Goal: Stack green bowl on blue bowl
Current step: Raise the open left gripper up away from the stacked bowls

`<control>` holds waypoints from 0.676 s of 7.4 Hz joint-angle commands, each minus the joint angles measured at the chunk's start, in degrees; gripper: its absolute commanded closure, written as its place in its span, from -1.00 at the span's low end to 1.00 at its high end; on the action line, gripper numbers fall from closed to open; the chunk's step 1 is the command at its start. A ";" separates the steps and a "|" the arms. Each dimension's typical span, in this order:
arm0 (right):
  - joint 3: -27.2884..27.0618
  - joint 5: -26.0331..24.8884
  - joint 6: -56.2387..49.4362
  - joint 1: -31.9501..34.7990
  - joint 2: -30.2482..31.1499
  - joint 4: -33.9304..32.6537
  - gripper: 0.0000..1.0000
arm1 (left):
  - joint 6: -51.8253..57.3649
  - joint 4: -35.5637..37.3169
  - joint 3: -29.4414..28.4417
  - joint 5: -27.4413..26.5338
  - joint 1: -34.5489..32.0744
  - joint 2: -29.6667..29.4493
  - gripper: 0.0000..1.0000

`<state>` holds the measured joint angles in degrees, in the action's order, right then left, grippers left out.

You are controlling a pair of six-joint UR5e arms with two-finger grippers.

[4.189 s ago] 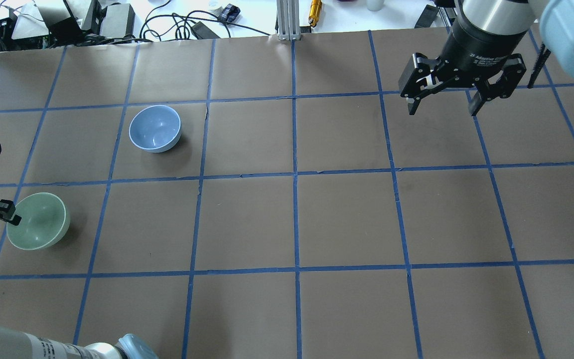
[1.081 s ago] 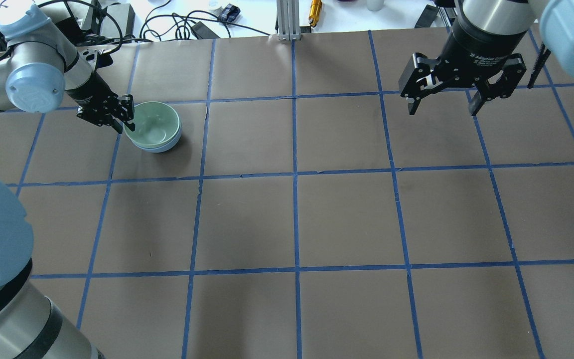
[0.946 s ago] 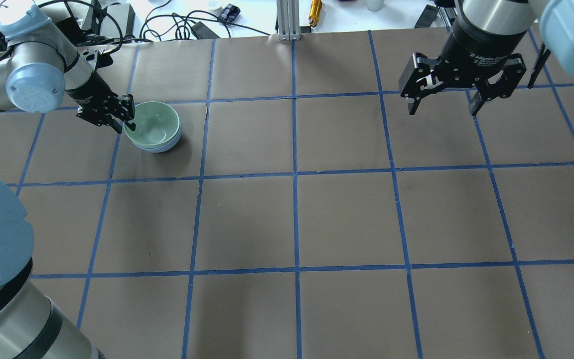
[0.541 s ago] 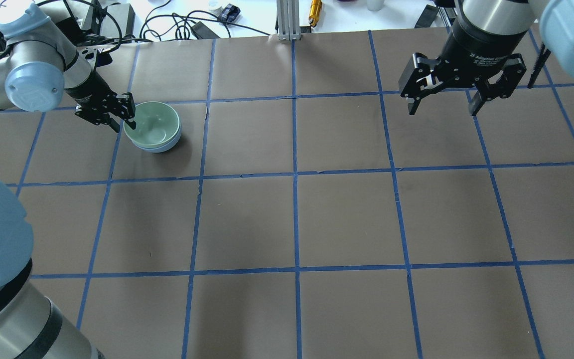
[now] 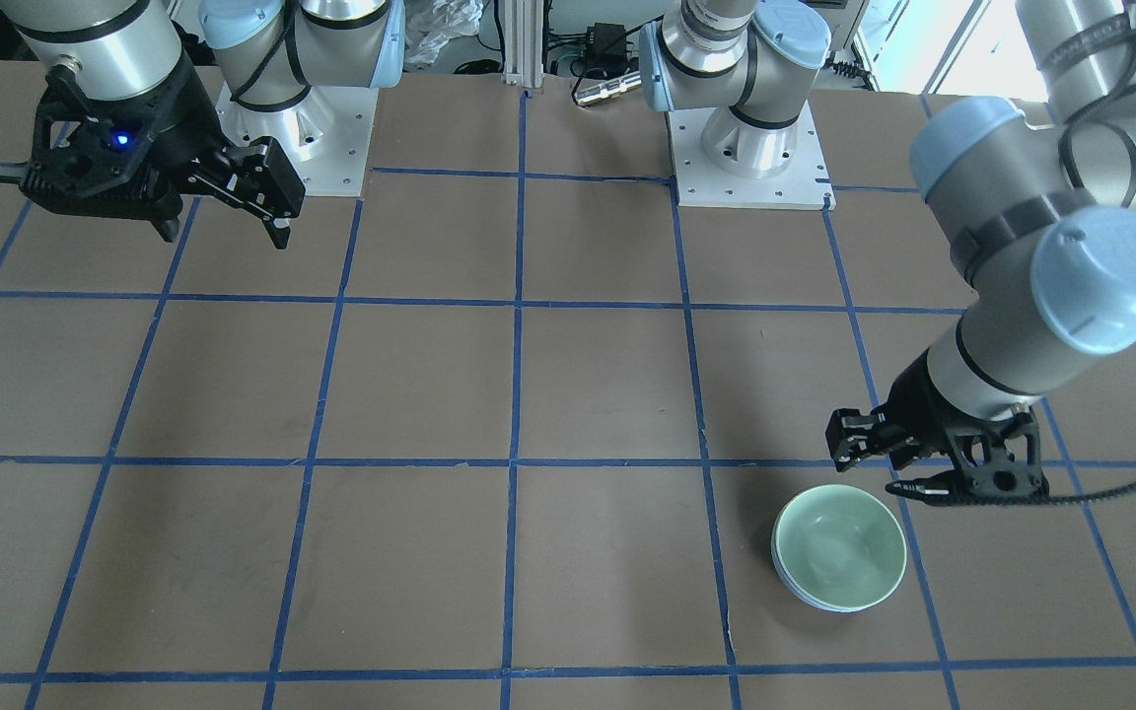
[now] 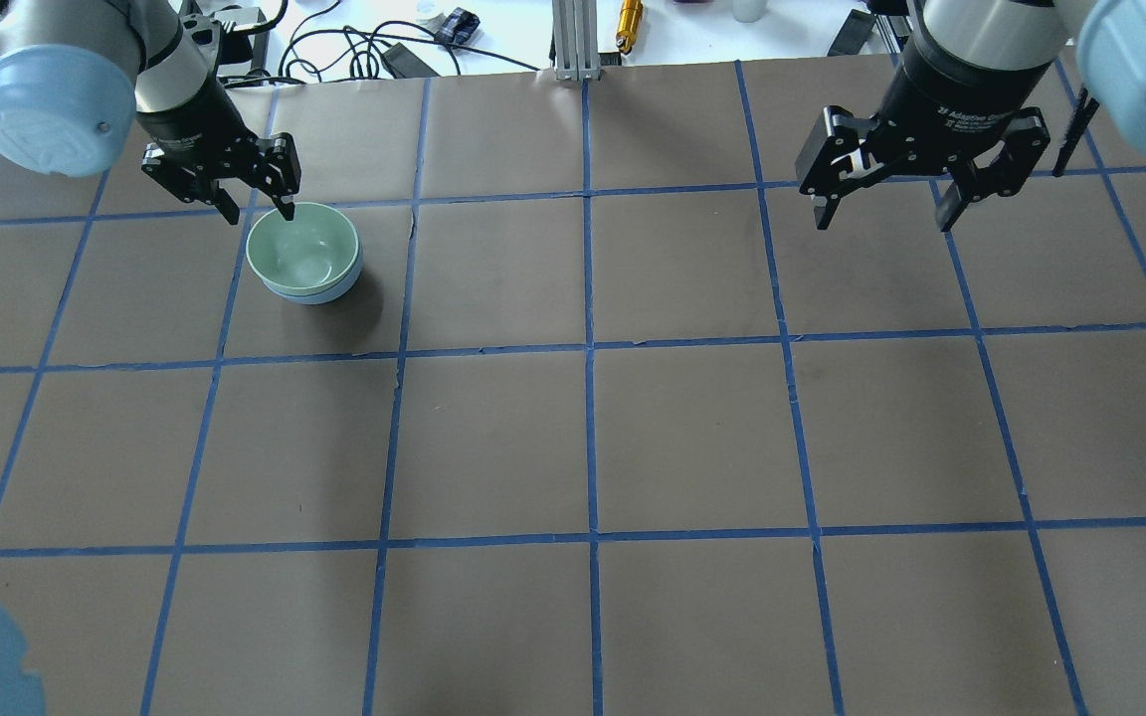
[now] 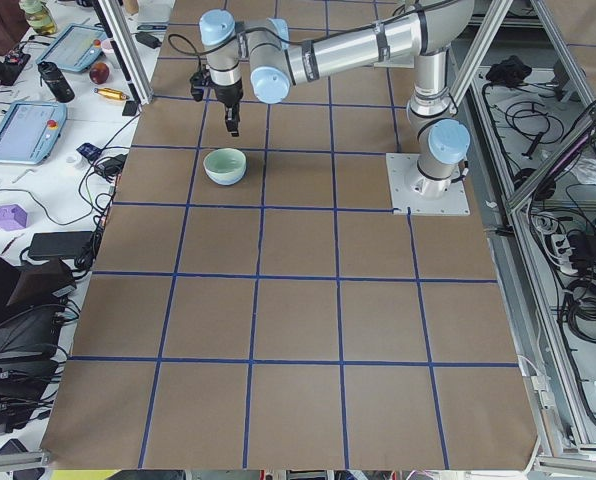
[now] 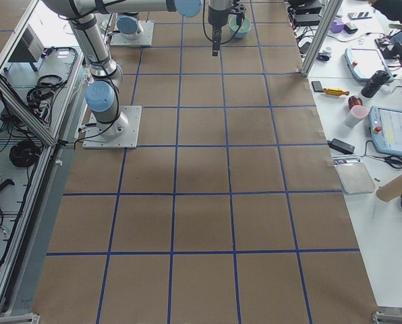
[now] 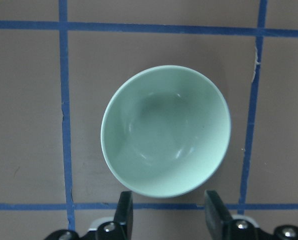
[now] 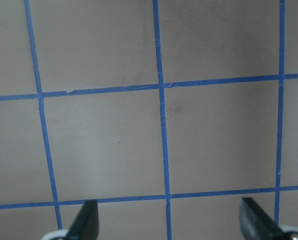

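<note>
Small round glossy mint-green bowl (image 6: 302, 251): nested in small round glossy pale-blue bowl (image 6: 319, 296) on table (image 6: 692, 438). Left end effector (image 6: 260, 211): fingers apart, empty, pointing down beside the stack's rim. Right end effector (image 6: 883, 224): spread wide, empty, well apart.

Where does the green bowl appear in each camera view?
Front-facing: the green bowl, lower right.
Overhead: upper left.
Exterior left: upper left.
Exterior right: top edge, near centre.
Left wrist: centre.
Right wrist: not in it.
Landmark: the open left gripper beside it.
</note>
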<state>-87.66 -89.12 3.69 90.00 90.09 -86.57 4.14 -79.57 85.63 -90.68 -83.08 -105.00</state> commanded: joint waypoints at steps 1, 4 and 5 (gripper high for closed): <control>0.04 0.00 0.00 0.00 0.00 0.00 -1.00 | -2.64 -8.73 -0.20 -0.12 -3.83 8.63 -0.61; 0.04 0.00 0.00 0.00 0.00 -0.09 -1.00 | -2.73 -12.71 0.68 1.03 -6.38 15.42 -1.00; 0.04 0.00 0.00 0.00 0.00 0.00 -1.00 | -2.73 -12.89 1.03 0.94 -6.65 16.22 -1.00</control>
<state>-87.63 -89.12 3.69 90.00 90.09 -86.61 1.45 -91.81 86.29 -89.80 -89.00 -90.33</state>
